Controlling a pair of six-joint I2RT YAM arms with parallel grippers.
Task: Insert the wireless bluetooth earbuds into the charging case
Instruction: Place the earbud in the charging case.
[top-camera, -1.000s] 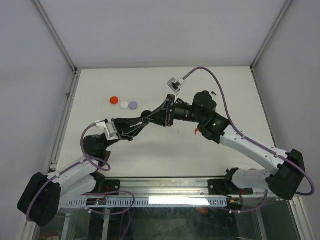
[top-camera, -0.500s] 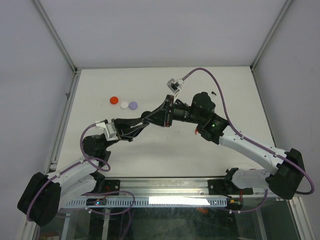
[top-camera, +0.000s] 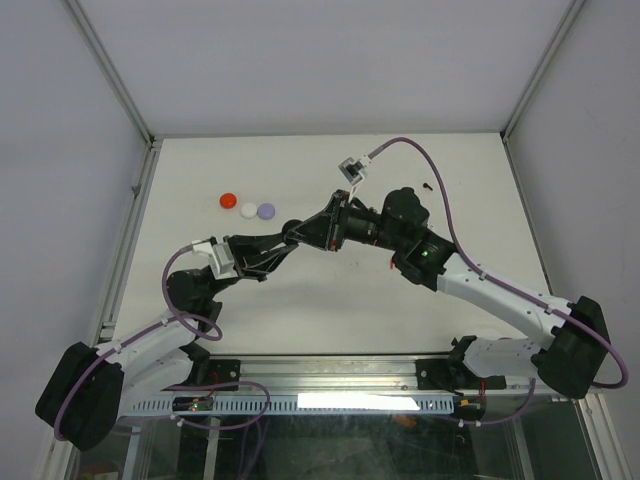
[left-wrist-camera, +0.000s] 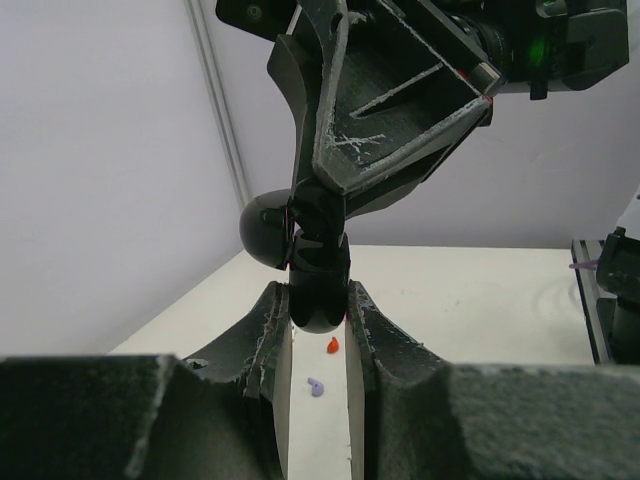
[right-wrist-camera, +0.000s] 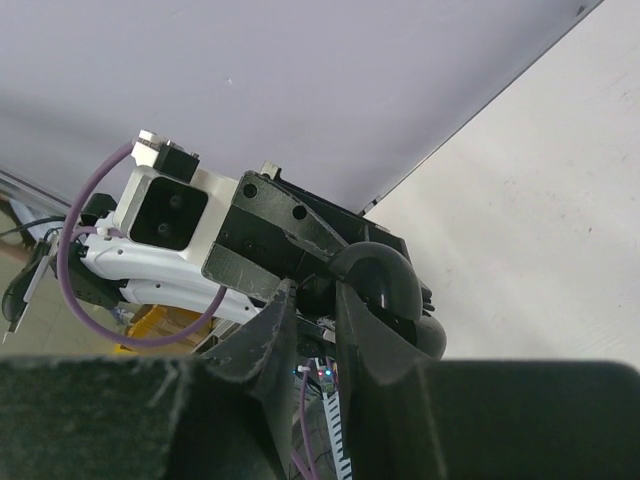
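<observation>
A black rounded charging case (top-camera: 292, 229) hangs above the middle of the table, its lid hinged open (left-wrist-camera: 266, 232). My left gripper (top-camera: 287, 238) comes in from the left, shut on the case's lower body (left-wrist-camera: 318, 292). My right gripper (top-camera: 303, 233) comes in from the right, also shut on the case (right-wrist-camera: 375, 282); its fingers (left-wrist-camera: 312, 180) reach down from above in the left wrist view. A red earbud (left-wrist-camera: 331, 346) and a lavender earbud (left-wrist-camera: 316, 386) lie on the table below, seen between the left fingers. No earbud shows inside the case.
Three small round discs, red (top-camera: 228, 200), white (top-camera: 248, 209) and lavender (top-camera: 266, 211), lie in a row at the table's left rear. A tiny dark piece (top-camera: 427, 186) lies at the right rear. Metal frame posts line the table's sides.
Both grippers stay shut on the case. The right wrist has shifted slightly left and toward the front, nudging the case a little with it.
</observation>
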